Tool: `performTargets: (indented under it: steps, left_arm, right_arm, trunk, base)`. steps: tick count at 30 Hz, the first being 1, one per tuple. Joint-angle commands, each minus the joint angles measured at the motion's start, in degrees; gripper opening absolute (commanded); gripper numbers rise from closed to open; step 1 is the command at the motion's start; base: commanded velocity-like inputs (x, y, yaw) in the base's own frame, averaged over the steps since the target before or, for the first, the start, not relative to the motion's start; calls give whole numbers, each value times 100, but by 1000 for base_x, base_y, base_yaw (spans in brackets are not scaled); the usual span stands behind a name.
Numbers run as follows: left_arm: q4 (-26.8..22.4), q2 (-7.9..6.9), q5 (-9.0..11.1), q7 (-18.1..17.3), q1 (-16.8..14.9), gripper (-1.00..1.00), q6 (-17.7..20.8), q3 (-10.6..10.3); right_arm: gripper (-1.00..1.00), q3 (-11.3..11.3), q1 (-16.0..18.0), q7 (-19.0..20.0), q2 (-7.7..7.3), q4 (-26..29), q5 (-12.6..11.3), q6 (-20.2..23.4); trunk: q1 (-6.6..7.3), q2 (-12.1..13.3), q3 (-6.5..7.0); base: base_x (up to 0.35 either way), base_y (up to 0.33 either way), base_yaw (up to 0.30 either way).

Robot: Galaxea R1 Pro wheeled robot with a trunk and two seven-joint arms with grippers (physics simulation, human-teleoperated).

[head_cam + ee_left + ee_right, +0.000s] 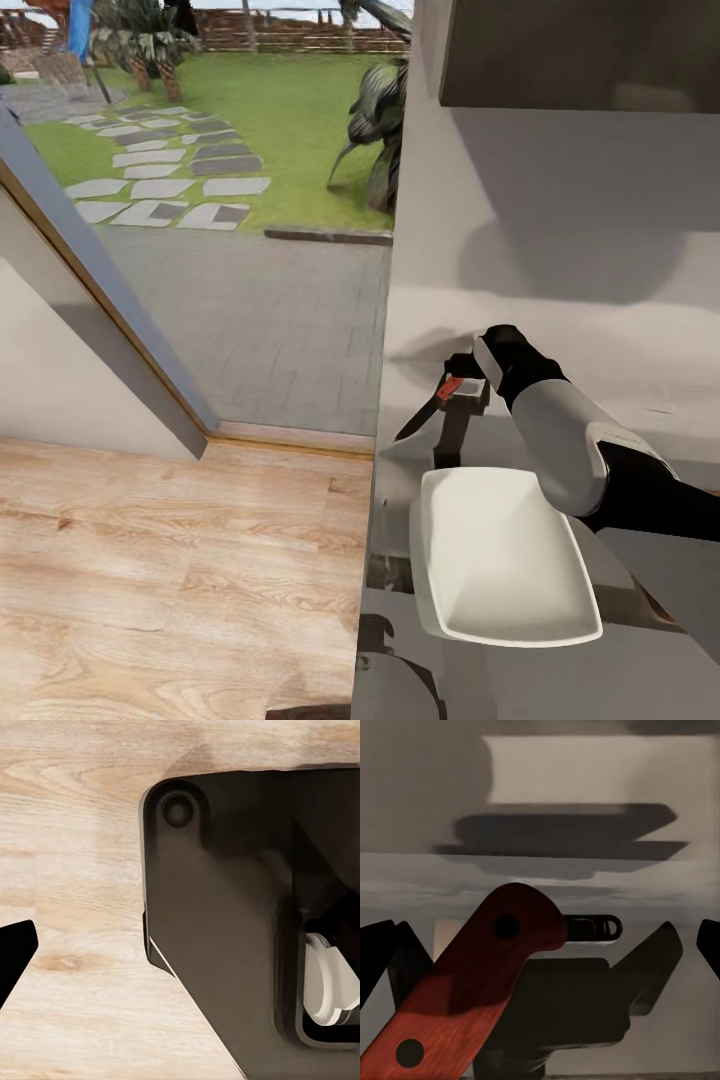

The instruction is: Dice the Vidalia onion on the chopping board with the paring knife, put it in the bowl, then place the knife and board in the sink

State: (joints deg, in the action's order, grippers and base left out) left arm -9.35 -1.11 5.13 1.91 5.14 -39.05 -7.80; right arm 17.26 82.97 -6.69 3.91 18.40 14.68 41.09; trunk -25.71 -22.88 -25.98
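Right gripper (462, 385) open around the paring knife's red handle, blade slanting down and away over the countertop (640, 420). The bowl (500, 560) sits nearer the robot, just beside the arm, apparently empty. Left gripper's state cannot be told; its wrist camera faces wood floor (75, 870).

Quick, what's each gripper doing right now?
Left gripper: cannot be told.
Right gripper: open around the paring knife, above the countertop.
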Motion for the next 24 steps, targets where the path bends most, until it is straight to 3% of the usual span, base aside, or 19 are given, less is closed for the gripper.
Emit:
performTargets:
  steps: [1,11,24]
  left_arm:
    - [-14,-3,48,20,4,100,-6,-53]
    - [-14,-3,46,20,4,100,-6,-55]
    - [-14,-4,42,20,4,100,-6,-55]
  right_arm:
    - [100,23,0,-19,4,-399,202,31]
    - [100,23,0,-24,4,-399,205,31]
    - [100,25,0,-25,4,-399,203,31]
  trunk:
    - [-7,-4,-9]
    - [-7,-4,-7]
    - [-7,-4,61]
  base:
    - [0,0,0]
    - [-60,0,-7]
    - [-3,0,-155]
